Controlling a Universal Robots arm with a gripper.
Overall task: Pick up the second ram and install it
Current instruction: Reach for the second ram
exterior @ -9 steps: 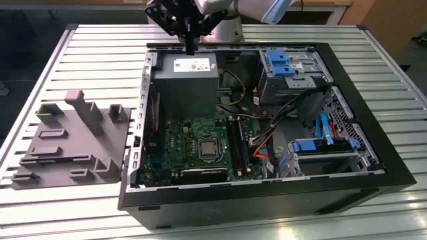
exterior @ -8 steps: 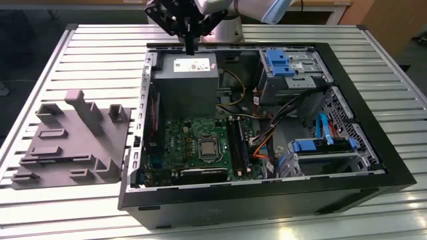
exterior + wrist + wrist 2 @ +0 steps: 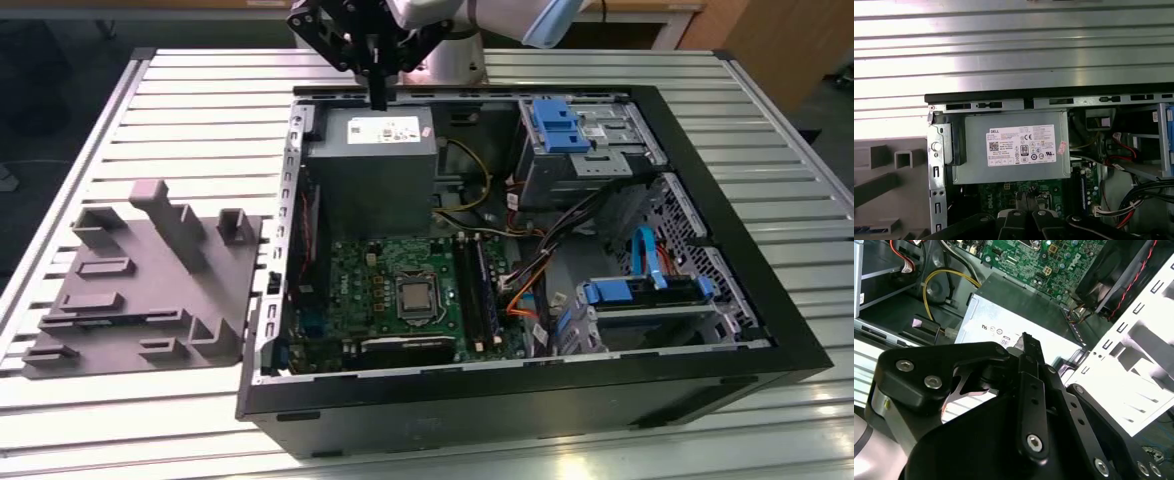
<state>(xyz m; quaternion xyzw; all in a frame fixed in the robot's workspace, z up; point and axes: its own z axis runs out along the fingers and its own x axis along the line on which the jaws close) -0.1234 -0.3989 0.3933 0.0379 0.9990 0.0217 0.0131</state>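
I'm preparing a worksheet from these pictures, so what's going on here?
A robot arm's end effector hangs over the power supply at one end of an open computer case lying on a slatted table. Its fingers are closed together; they are not pinching the second ram. The green motherboard beside the power supply is not being touched.

Exterior view: the arm (image 3: 501, 12) is cut by the top edge, so you only get its last bit above the gripper (image 3: 380, 98). RAM sockets (image 3: 477, 290) on the mobo (image 3: 394, 290) are too small to tell which are filled. Second wrist view: gripper body hides part of the PSU (image 3: 1014, 305). First wrist view: grey fixture (image 3: 884, 165) is clipped at the pic's edge, and the mobo is partly behind the gripper.
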